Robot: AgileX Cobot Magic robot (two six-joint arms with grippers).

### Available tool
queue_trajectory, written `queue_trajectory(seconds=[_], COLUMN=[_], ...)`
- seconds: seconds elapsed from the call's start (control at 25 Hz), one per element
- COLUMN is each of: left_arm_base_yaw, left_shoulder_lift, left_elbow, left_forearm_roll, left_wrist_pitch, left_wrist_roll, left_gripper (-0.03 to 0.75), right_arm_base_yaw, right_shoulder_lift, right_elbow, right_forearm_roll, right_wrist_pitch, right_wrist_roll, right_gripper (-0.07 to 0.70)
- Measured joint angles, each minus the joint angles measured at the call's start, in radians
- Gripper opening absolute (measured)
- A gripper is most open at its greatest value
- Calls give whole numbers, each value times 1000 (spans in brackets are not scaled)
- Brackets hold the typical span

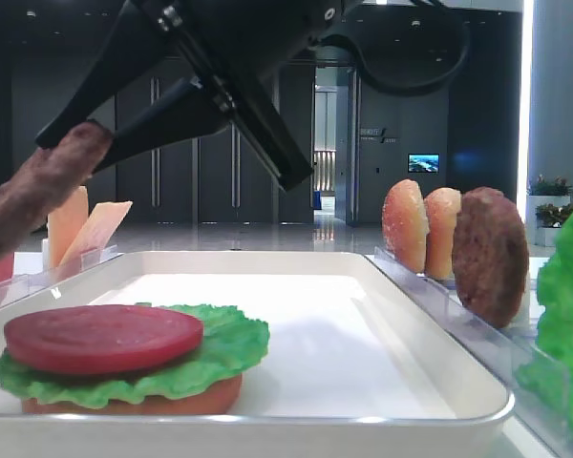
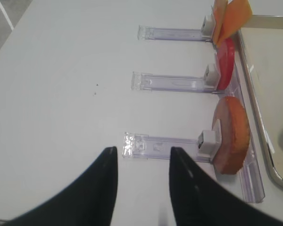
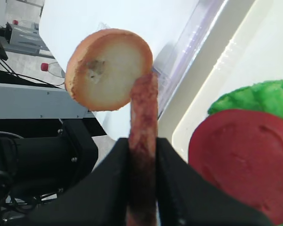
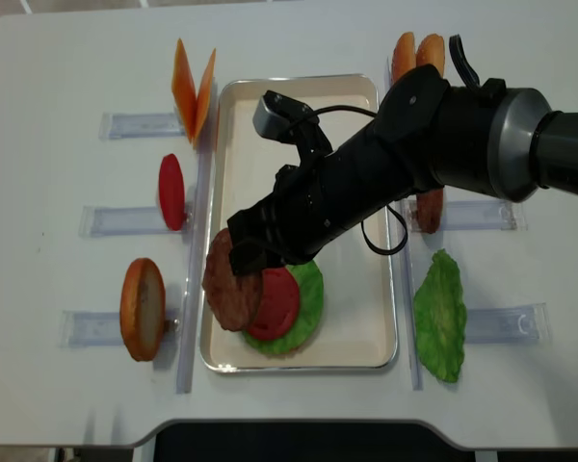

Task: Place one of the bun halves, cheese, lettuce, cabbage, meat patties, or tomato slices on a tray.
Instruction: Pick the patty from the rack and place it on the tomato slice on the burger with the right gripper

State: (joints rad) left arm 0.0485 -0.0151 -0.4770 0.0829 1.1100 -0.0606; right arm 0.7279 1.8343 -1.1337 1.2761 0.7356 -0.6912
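Observation:
My right gripper (image 4: 246, 255) reaches across the white tray (image 4: 361, 96) and is shut on a dark brown meat patty (image 4: 229, 282). The patty hangs tilted over the tray's left rim, beside a stack on the tray. That stack is a tomato slice (image 4: 281, 306) on lettuce (image 4: 313, 289) on a flat bun base (image 1: 172, 399). In the right wrist view the patty (image 3: 144, 103) stands edge-on between the black fingers (image 3: 114, 174). My left gripper (image 2: 142, 151) is open over bare table near a bun half (image 2: 232, 134).
Clear racks flank the tray. The left ones hold cheese slices (image 4: 193, 87), a tomato slice (image 4: 170, 191) and a bun half (image 4: 142, 308). The right ones hold two bun halves (image 4: 414, 53), a second patty (image 4: 429, 212) partly under the arm, and a lettuce leaf (image 4: 440, 313).

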Motion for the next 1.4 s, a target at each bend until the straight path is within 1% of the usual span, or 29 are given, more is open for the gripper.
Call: queue_trajectory(seconds=[0.32,0.72,1.4], left_arm_base_yaw=[0,0,0], left_shoulder_lift=[0,0,0], left_elbow=[0,0,0], left_forearm_roll=[0,0,0], left_wrist_pitch=[0,0,0], left_wrist_roll=[0,0,0], left_gripper=[283,283,283], right_arm_base_yaw=[-17,-40,-71], right_shoulder_lift=[16,23,40], right_elbow=[0,0,16], right_forearm_roll=[-1,-2,-6], right_wrist_pitch=[-3,69,66], right_wrist_roll=[-12,-4,-3], right_gripper=[115,115,115])
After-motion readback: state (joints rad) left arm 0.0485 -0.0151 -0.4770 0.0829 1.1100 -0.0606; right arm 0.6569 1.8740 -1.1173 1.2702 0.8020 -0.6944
